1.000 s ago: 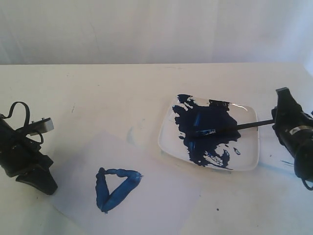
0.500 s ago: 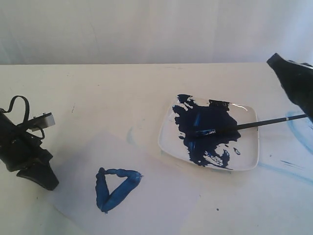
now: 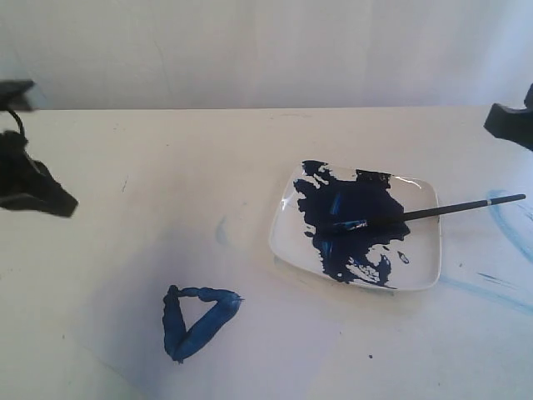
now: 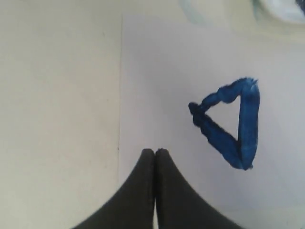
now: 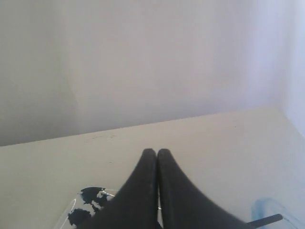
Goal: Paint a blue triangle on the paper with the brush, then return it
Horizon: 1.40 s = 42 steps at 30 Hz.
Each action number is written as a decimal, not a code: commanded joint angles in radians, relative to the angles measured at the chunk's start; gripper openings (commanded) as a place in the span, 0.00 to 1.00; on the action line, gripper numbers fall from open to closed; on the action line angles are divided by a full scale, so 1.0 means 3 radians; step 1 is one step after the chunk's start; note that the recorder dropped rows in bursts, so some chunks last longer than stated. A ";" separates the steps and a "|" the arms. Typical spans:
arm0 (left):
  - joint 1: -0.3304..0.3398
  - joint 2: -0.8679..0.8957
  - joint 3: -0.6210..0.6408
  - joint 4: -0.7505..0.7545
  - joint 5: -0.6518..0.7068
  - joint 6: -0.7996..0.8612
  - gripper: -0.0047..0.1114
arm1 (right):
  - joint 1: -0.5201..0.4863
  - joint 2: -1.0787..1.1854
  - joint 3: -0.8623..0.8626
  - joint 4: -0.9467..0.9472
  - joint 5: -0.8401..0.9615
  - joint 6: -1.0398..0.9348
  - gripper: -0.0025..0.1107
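Holding nothing, left gripper closed, right gripper closed

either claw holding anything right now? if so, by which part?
Nothing is held. The left claw and right claw are both shut and empty; the brush lies on the plate, handle free.

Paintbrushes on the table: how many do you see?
1. The thin black-handled paintbrush rests with its bristles on the white square glossy plate, handle jutting past its rim. No other shows.
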 commanded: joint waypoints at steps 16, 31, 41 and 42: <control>0.0013 -0.3868 0.1428 0.1494 -0.0956 -0.1716 0.04 | -0.0332 -0.1646 0.0568 -0.0057 0.1442 -0.0509 0.02; 0.0013 -0.4017 0.1905 0.1424 -0.0833 -0.1789 0.04 | -0.0462 -0.1728 0.0568 -0.0221 0.1545 -0.0509 0.02; 0.0013 -0.4017 0.1905 0.1424 -0.0833 -0.1789 0.04 | -0.0462 -0.1728 0.0568 -0.0221 0.1545 -0.0509 0.02; 0.0013 -0.4017 0.1905 0.1424 -0.0833 -0.1789 0.04 | -0.0462 -0.1728 0.0568 -0.0221 0.1545 -0.0509 0.02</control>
